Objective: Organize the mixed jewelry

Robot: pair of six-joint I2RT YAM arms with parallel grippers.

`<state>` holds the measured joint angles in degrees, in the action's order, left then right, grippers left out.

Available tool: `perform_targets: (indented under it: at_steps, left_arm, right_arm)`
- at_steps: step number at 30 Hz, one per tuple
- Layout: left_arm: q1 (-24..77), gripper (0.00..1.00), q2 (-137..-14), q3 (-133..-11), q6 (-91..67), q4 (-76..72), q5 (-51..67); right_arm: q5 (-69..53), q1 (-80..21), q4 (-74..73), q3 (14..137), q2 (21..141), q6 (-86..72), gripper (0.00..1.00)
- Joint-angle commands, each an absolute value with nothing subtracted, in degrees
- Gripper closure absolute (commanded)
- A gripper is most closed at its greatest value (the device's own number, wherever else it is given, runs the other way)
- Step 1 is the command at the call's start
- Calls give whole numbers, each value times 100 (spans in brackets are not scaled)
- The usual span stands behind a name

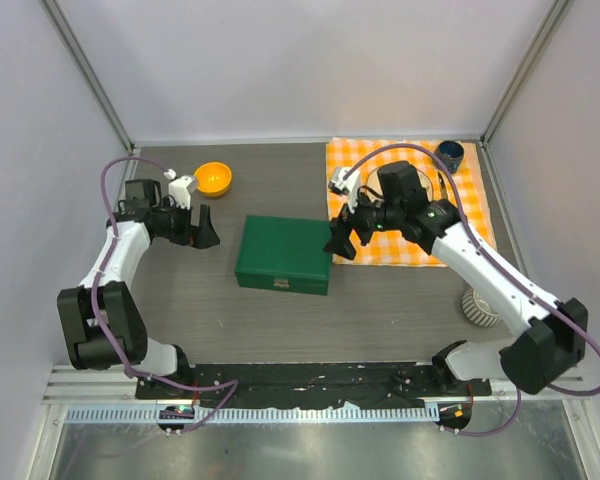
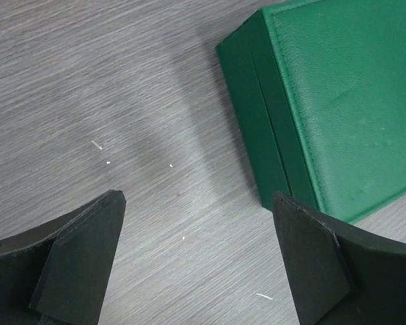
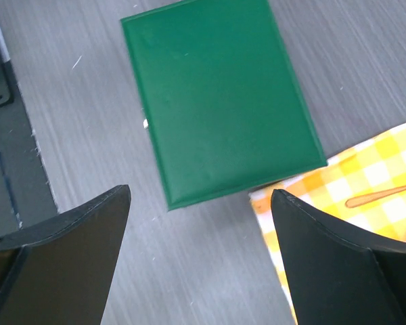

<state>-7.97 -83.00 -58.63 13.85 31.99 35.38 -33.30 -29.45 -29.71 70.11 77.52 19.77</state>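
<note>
I see no silver jewelry in any view; my right arm hides part of the orange checked cloth (image 1: 470, 215). A closed green jewelry box (image 1: 283, 254) lies mid-table and also shows in the left wrist view (image 2: 338, 101) and the right wrist view (image 3: 220, 95). My left gripper (image 1: 205, 232) is open and empty above bare table, just left of the box (image 2: 197, 203). My right gripper (image 1: 340, 240) is open and empty, above the gap between the box's right end and the cloth's corner (image 3: 199, 196).
An orange bowl (image 1: 213, 178) sits at the back left. A dark blue cup (image 1: 449, 153) stands at the cloth's far corner. A gold fork handle (image 3: 382, 195) lies on the cloth. A white ribbed object (image 1: 480, 307) sits front right.
</note>
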Motion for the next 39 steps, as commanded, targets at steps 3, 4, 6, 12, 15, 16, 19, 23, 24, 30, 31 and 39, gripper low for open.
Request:
perform_targets:
  at_steps: [3, 4, 6, 12, 15, 16, 19, 23, 24, 30, 31, 39]
  left_arm:
    - [-738, 5, -7762, -5853, 1390, 3340, 3735]
    - [-669, 5, -7726, -5880, 1354, 3340, 3753]
    - [-528, 5, -7656, -5941, 1266, 3340, 3753]
    - [701, 5, -7532, -6117, 1309, 3314, 3017]
    - [1317, 5, -7567, -6135, 1327, 3095, 2699]
    - [1579, 5, -7602, -6161, 1327, 3050, 2550]
    - [2091, 5, -7795, -6257, 1327, 2909, 2173]
    - [2671, 5, -8295, -6258, 1511, 2760, 1653]
    - [2855, 5, -8375, -6240, 1520, 2647, 1548]
    - [3479, 5, -8727, -5951, 1696, 2259, 756]
    - [3507, 5, -8762, -5863, 1714, 2241, 712]
    - [3560, 5, -8658, -5625, 1723, 2180, 536]
  right_arm:
    - [-2910, -3129, -3498, 6689, 6830, 2171, 9]
    - [-2874, -3129, -3489, 6645, 6794, 2180, 9]
    - [-2787, -3129, -3411, 6531, 6768, 2127, 9]
    - [-2400, -3129, -3077, 6118, 6733, 1986, 9]
    - [-2145, -3129, -2989, 5934, 6697, 2039, 9]
    - [-2110, -3129, -2971, 5880, 6671, 2039, 9]
    - [-2013, -3129, -2918, 5740, 6671, 2039, 9]
    - [-1811, -3129, -2892, 5643, 6671, 2092, 9]
    - [-1784, -3129, -2892, 5625, 6671, 2100, 9]
    - [-1670, -3129, -2857, 5432, 6697, 2162, 9]
    - [-1644, -3129, -2848, 5397, 6706, 2162, 9]
    - [-1574, -3050, -2672, 5265, 6750, 2101, 9]
